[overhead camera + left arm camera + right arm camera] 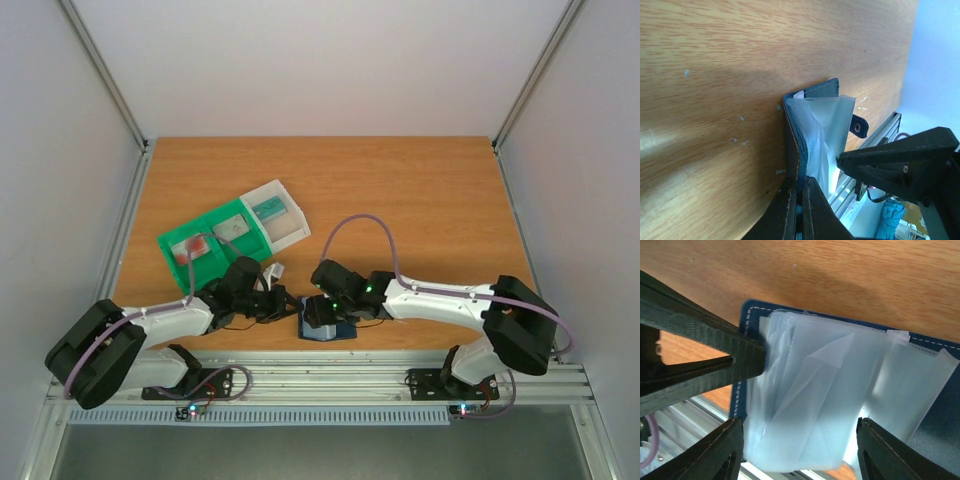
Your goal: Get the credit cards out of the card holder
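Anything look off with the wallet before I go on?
Yes. The wallet lies close to the near edge of the table, its clear sleeves splayed out and creased rather than flat. The left fingers pinch one cover; the right fingers stand open around the sleeves.

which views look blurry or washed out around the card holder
right wrist: clear sleeves glow washed-out and soft; left wrist: card holder fairly sharp, broad shadow on the table beside it; top external: evenly lit, card holder small
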You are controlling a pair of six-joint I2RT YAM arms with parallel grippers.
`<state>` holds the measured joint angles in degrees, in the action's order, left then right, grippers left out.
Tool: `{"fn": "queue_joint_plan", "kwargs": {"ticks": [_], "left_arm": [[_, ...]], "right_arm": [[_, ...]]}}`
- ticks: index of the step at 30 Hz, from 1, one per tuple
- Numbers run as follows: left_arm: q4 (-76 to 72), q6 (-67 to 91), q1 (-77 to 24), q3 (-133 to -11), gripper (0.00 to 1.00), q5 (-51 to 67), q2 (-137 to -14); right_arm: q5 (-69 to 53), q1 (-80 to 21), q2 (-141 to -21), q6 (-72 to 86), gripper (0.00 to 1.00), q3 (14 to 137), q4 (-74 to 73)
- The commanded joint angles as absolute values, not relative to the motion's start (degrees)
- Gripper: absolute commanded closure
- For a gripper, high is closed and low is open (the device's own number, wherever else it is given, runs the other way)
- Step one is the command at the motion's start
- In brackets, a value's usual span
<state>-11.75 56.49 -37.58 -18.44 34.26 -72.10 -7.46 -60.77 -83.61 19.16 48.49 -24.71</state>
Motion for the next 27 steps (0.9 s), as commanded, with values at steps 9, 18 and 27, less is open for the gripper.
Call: {"fn": "queue_joint_plan", "kwargs": {"ticks": [9,18,27], "left_arm": [[-12.71,55.37,-37.74,-19.12,0.88,34.87,-70.76],[-15.69,56.59,-37.78,-18.50,0.90,36.04,-70.81],[-15.84,56.76,-37.79,-18.28,1.00,36.23,-70.22]], "right_arm": [[-4.14,-61.17,-88.23,19.26,0.45,48.37,-23.99],[-0.31,-61.17,-86.68,20.40,0.56,46.34,-25.05],[11.36,-61.18,-82.81,22.70,0.63,46.77,-35.45]]}}
